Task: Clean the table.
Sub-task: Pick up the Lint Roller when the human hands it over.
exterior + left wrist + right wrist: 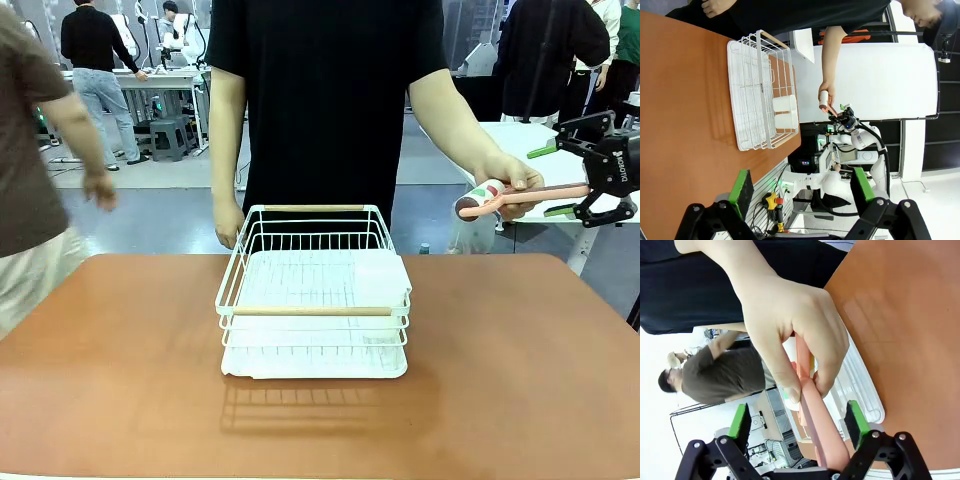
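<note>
Past the far right of the desk (pixel 520 360), a hand (pixel 512 178) holds a pink roller (pixel 535 192) inside the open right end effector (pixel 799 422).

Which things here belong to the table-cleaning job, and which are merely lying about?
Job: table; pink-handled roller; person's hand offering it; open right gripper around its handle.
Lying about, probably: white wire rack; open left gripper.
</note>
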Controlling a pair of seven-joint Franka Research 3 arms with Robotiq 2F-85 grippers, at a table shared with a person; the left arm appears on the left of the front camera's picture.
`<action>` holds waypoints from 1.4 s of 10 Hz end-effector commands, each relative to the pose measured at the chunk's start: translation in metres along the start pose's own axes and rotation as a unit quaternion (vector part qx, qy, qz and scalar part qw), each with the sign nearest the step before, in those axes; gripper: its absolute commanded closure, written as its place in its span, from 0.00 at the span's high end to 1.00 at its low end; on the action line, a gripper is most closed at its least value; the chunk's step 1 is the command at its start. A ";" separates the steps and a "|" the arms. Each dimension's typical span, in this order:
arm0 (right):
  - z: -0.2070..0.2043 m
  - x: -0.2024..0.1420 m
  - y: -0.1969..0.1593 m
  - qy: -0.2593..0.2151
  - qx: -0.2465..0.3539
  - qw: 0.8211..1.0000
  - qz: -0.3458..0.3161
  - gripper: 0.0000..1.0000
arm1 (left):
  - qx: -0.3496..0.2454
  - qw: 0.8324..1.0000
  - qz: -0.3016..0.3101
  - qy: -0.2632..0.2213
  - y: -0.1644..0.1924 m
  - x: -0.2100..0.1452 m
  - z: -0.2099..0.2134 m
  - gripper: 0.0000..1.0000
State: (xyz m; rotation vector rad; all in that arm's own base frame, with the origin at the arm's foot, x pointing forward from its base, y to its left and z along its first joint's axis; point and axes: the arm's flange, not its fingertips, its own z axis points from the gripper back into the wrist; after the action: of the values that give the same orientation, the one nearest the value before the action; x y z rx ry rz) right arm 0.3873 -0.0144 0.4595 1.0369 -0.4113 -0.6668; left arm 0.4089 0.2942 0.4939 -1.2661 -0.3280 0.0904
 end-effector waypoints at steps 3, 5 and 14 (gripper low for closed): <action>-0.001 0.000 -0.005 -0.005 0.026 1.000 0.015 0.76 | -0.014 1.000 -0.004 -0.003 -0.002 -0.002 0.002 1.00; 0.003 0.001 -0.004 -0.011 0.034 0.999 0.014 0.57 | -0.014 1.000 -0.004 -0.003 -0.002 -0.002 0.002 1.00; 0.005 0.004 -0.005 -0.009 0.032 0.999 0.011 0.01 | -0.014 1.000 -0.004 -0.003 -0.002 -0.002 0.002 1.00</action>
State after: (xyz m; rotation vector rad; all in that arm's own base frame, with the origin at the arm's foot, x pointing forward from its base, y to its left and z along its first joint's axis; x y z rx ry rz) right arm 0.3874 -0.0227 0.4617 1.0651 -0.4472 -0.6622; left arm 0.4089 0.2942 0.4939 -1.2661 -0.3280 0.0905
